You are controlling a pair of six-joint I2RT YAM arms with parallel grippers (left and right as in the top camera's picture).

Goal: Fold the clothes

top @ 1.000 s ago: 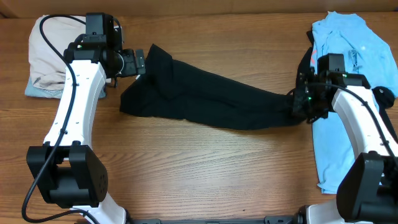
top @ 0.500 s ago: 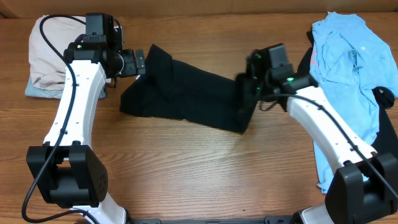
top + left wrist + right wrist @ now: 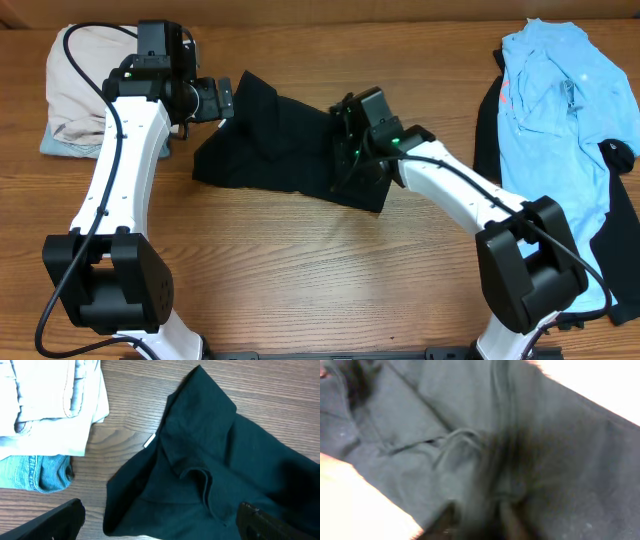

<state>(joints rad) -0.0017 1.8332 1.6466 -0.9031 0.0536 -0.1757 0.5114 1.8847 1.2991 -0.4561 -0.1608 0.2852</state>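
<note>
The black T-shirt (image 3: 270,140) lies bunched on the table left of centre, its right part folded back over itself. My left gripper (image 3: 228,100) is open over the shirt's upper left edge. In the left wrist view (image 3: 160,522) its fingers stand wide apart with the shirt (image 3: 210,460) and its white tag (image 3: 149,440) between and ahead of them. My right gripper (image 3: 348,150) is opening at the shirt's right end, held over the shirt's middle. The right wrist view is blurred and shows dark fabric (image 3: 420,425) between the parting fingers. The light blue T-shirt (image 3: 555,90) lies at the far right.
Another black garment (image 3: 487,120) lies partly under the light blue T-shirt. A folded beige garment (image 3: 85,80) sits on a pale denim one (image 3: 60,147) at the far left, and both also show in the left wrist view (image 3: 45,400).
My right gripper has swept left across the table with the black T-shirt's right end, folding the stretched shirt back over itself. The left arm has not moved.
</note>
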